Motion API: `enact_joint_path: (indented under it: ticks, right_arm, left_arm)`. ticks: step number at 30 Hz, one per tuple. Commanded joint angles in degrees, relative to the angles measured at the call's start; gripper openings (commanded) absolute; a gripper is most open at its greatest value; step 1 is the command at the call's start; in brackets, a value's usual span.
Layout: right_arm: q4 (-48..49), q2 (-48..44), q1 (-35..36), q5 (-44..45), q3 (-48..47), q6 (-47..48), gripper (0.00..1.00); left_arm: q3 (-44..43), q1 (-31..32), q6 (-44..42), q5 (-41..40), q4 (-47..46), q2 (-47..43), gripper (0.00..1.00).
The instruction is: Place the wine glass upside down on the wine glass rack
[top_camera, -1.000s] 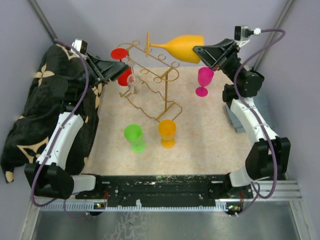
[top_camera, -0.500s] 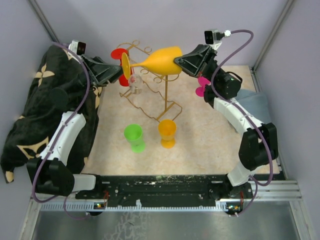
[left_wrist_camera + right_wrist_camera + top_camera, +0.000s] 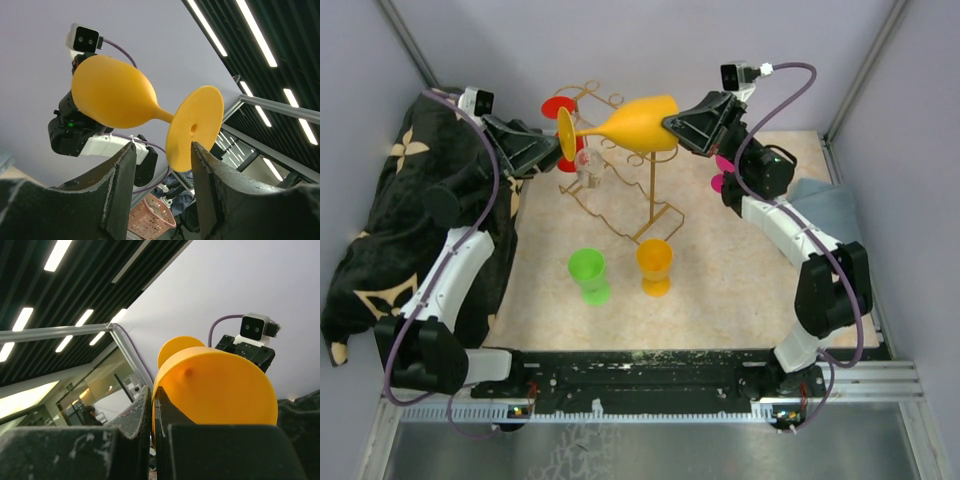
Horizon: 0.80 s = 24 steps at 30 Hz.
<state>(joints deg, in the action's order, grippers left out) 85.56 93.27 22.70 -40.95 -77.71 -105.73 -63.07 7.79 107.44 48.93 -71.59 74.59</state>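
- The glass (image 3: 635,122) has swung left in the last second. It now lies on its side in the air over the rack (image 3: 620,205), foot towards my left fingers (image 3: 122,185).
- I read this as a handover being lined up; the yellow glass is not racked yet.
- Right fingers (image 3: 135,412) are clamped on the bowl's rim, with the right arm (image 3: 790,225) stretched up and left.
- Left fingers stand apart, and the foot's edge seems to sit between them, ungripped. The left arm (image 3: 450,270) is raised by the rack's left end.
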Motion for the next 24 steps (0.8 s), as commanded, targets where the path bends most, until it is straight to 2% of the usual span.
enact_joint_path:
  ticks: [1, 3, 10, 13, 16, 21, 24]
  right_arm:
    - [8.9, 0.9, 1.8, 1.7, -2.3, -0.2, 0.0]
    - [8.8, 0.9, 2.0, 1.8, -2.0, 0.0, 0.0]
    - [9.3, 0.9, 2.3, 2.4, -1.6, 0.0, 0.0]
    - [9.5, 0.9, 2.2, 2.3, -1.2, -0.2, 0.0]
    - [10.1, 0.9, 2.3, 2.8, -0.8, -0.3, 0.0]
    - [12.0, 2.7, 2.3, 3.2, -0.7, -1.4, 0.34]
    - [11.6, 2.8, 2.1, 2.1, -0.9, -1.3, 0.42]
  left_arm:
    - [-0.8, 0.6, 1.3, -0.6, -2.9, -2.3, 0.53]
    - [-0.8, 0.6, 1.4, -0.6, -2.6, -2.8, 0.52]
    - [-0.3, 0.6, 0.6, -1.2, -0.3, -4.5, 0.14]
    - [-0.3, 0.6, 0.3, -1.2, 0.5, -4.9, 0.03]
    - [-0.9, 0.6, 0.1, -1.1, 1.4, -5.1, 0.0]
    - [-3.3, 0.6, -0.5, -0.4, 3.1, -4.9, 0.0]
    - [-5.5, 0.6, -0.8, -0.1, 4.1, -4.6, 0.0]
